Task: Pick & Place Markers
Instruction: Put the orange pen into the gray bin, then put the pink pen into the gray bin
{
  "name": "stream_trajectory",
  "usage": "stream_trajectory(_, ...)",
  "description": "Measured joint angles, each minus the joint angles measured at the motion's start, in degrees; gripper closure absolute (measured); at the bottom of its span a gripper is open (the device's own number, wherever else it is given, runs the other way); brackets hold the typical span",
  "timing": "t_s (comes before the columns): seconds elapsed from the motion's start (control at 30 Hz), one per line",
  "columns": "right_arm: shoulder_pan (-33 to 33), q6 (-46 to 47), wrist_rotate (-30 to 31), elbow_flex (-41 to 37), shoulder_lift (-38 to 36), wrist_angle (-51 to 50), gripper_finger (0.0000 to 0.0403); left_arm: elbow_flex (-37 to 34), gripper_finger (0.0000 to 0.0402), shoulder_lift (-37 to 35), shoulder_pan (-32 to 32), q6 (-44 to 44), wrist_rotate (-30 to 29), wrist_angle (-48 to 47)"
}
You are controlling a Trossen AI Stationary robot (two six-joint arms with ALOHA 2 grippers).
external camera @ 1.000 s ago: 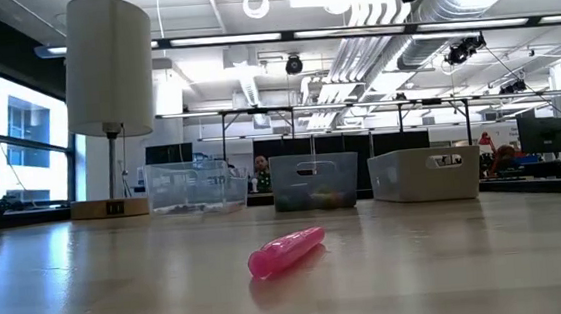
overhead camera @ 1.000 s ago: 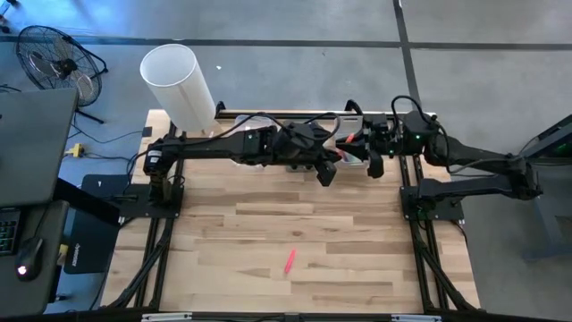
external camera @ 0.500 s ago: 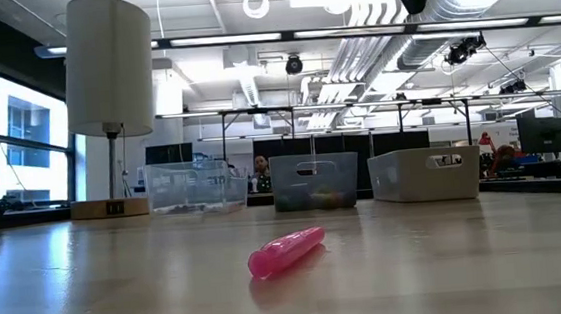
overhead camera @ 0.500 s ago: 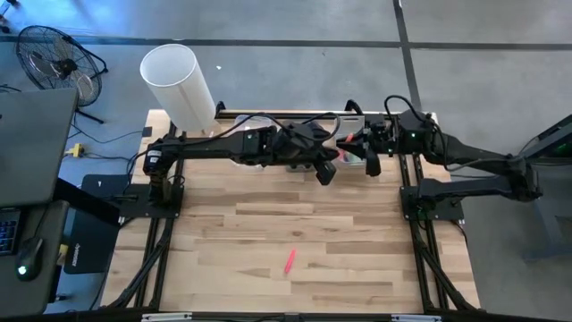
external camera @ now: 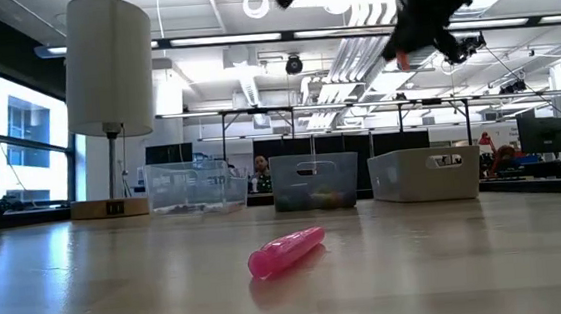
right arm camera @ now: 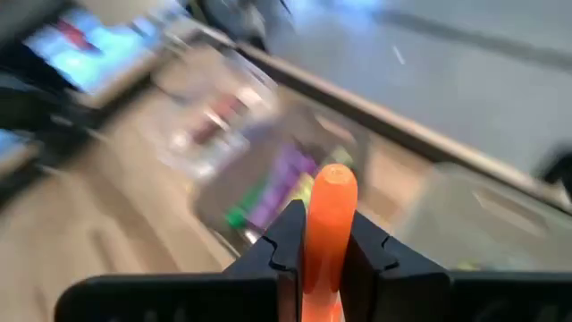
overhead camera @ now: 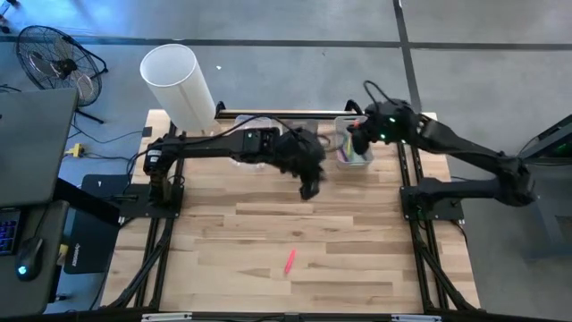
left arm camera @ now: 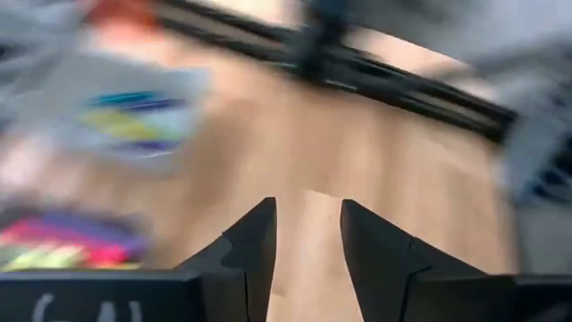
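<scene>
Right end effector (right arm camera: 326,255) clamped on an orange marker (right arm camera: 329,224), up in the air at about 1 o'clock of the tabletop (overhead camera: 268,224) in the high view, hanging over the clear bin (overhead camera: 355,152) at the far edge, which holds purple, green and other coloured markers (right arm camera: 277,192). In the low view the right end effector (external camera: 414,38) sits high above the bins, with a bit of orange showing at its tip. Left end effector (left arm camera: 307,237) has its fingers (left arm camera: 255,241) apart with nothing between them, only bare wood behind; in the high view it (overhead camera: 308,188) is near 12 o'clock, just inside the bin row, above the tabletop. A second bin with blurred coloured markers (left arm camera: 134,116) shows in the left wrist view. One pink marker (overhead camera: 290,261) lies alone on the tabletop around 6 o'clock, well apart from both arms, nothing around it; the low view shows it (external camera: 286,252) lying flat in front of three bins (external camera: 315,181) lined up at the far edge. A tall white cylinder (overhead camera: 177,85) stands at the 11 o'clock corner. Off the tabletop: a floor fan (overhead camera: 55,61) at far left and a laptop with mouse (overhead camera: 25,261) on the left side desk.
</scene>
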Motion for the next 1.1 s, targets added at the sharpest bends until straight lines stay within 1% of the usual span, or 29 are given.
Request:
stream_trajectory(0.03,-1.2,0.8,0.0,0.8,1.8,-2.2,0.0373,0.0,0.0279,-0.1,-0.5,2.9,4.4,0.6)
stream_trajectory(0.07,-2.2,1.1,-0.1,1.6,3.7,-4.1,0.0373,0.0,0.0283,-0.3,-1.2,4.9,7.1,0.8)
stream_trajectory(0.1,-3.2,1.0,-0.1,2.3,5.9,-5.8,0.0373,0.0,0.0289,-0.5,-1.9,5.8,7.8,0.6)
stream_trajectory(0.2,-6.0,0.9,0.4,3.2,12.8,-9.4,0.0369,-0.6,0.0318,-0.7,-3.0,7.9,7.4,-0.2)
stream_trajectory(0.27,-7.9,1.4,0.5,3.3,17.2,-11.2,0.0359,-2.1,0.0348,-0.9,-2.8,8.7,5.8,-0.4)
stream_trajectory(0.33,-9.3,1.7,0.3,3.3,21.3,-13.3,0.0350,-5.2,0.0383,-3.2,-3.1,9.5,4.2,-1.0)
stream_trajectory(0.4,-10.1,1.9,0.2,3.3,24.1,-14.5,0.0343,-8.9,0.0394,-5.9,-3.5,9.8,3.4,2.5)
stream_trajectory(0.5,-10.3,2.8,0.2,3.3,26.1,-14.6,0.0334,-18.8,0.0390,-12.3,-4.4,9.4,0.9,5.5)
stream_trajectory(0.57,-10.3,3.9,0.2,3.3,26.1,-14.6,0.0326,-26.2,0.0397,-15.6,-4.5,9.5,-1.4,14.5)
stream_trajectory(0.6,-10.4,4.6,0.1,3.3,25.9,-14.7,0.0322,-30.3,0.0399,-18.0,-4.5,9.5,-2.3,17.0)
stream_trajectory(0.67,-10.6,6.1,0.1,3.3,24.5,-15.7,0.0313,-38.7,0.0398,-23.2,-4.8,9.0,-3.1,19.9)
stream_trajectory(0.7,-10.7,6.8,0.1,3.3,23.5,-16.3,0.0310,-42.5,0.0398,-25.3,-5.0,8.5,-3.5,23.4)
stream_trajectory(0.77,-10.7,7.3,-0.2,3.3,21.1,-16.9,0.0307,-50.4,0.0400,-30.0,-4.9,8.1,-4.3,27.5)
stream_trajectory(0.83,-10.6,6.6,-1.7,3.3,18.2,-17.4,0.0308,-58.5,0.0400,-34.3,-5.0,8.0,-4.3,34.0)
stream_trajectory(0.9,-9.8,6.0,-3.2,3.3,15.1,-17.1,0.0317,-66.3,0.0401,-38.8,-4.9,8.0,-4.5,41.6)
stream_trajectory(0.97,-8.5,7.4,-3.9,3.3,12.0,-17.4,0.0333,-73.7,0.0401,-43.2,-4.9,8.0,-4.9,49.0)
stream_trajectory(1.1,-3.6,12.0,-3.1,3.3,6.3,-17.3,0.0381,-85.8,0.0401,-51.9,-4.8,10.3,-4.4,55.8)
